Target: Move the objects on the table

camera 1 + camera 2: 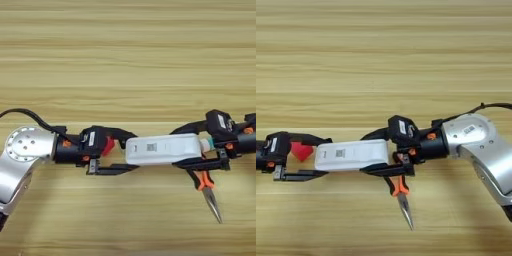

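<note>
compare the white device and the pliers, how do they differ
The long white device is a pale, boxy bar held crosswise between the left end effector and the right end effector. The pliers are slimmer, orange-and-black-handled, with a metal tip pointing toward the robot, their handles partly hidden. Only the pliers rest on the table.

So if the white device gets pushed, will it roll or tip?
Probably neither: the long white device is held between the two grippers, so it should stay in place. Its boxy shell looks rigid.
</note>
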{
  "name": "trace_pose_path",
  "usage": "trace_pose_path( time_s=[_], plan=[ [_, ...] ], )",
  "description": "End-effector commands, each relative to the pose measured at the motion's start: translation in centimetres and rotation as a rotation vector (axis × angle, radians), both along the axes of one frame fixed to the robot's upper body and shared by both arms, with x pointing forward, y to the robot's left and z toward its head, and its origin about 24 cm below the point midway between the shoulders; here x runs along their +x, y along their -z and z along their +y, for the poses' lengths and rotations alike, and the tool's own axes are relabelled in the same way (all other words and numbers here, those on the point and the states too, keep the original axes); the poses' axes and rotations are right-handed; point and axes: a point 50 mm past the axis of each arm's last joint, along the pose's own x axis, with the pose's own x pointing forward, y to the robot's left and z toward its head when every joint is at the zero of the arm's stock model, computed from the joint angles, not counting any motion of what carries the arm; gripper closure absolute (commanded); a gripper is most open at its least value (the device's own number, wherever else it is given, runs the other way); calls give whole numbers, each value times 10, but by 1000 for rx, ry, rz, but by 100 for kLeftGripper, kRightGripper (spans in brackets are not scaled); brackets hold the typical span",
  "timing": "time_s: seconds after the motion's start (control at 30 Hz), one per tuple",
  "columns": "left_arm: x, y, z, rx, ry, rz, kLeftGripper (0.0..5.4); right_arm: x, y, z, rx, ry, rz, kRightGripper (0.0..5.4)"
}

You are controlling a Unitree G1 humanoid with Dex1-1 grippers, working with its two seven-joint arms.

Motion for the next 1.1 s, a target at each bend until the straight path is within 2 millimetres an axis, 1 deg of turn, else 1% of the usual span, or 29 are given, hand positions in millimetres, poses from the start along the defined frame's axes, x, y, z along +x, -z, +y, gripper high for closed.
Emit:
trace_pose_path(
  time_s=[0.03, 0.67, 0.7, 0.8, 0.83, 1.1],
  plan=[
    [4, -4, 3, 11, -23, -24, 256, -5, -5, 6, 30, -52, 0, 248],
    [6, -4, 2, 5, -33, -33, 256, -5, -6, 6, 36, -57, -1, 248],
    [6, -4, 2, 5, -35, -34, 227, -5, -6, 6, 36, -56, -1, 248],
    [7, -4, 1, -5, -39, -46, 195, -5, -5, 5, 34, -54, 1, 248],
    [7, -4, 1, -10, -42, -48, 195, -5, -5, 5, 33, -54, 1, 248],
    [9, -4, 1, -23, -52, -57, 116, -4, -5, 3, 32, -47, -2, 248]
  ],
)
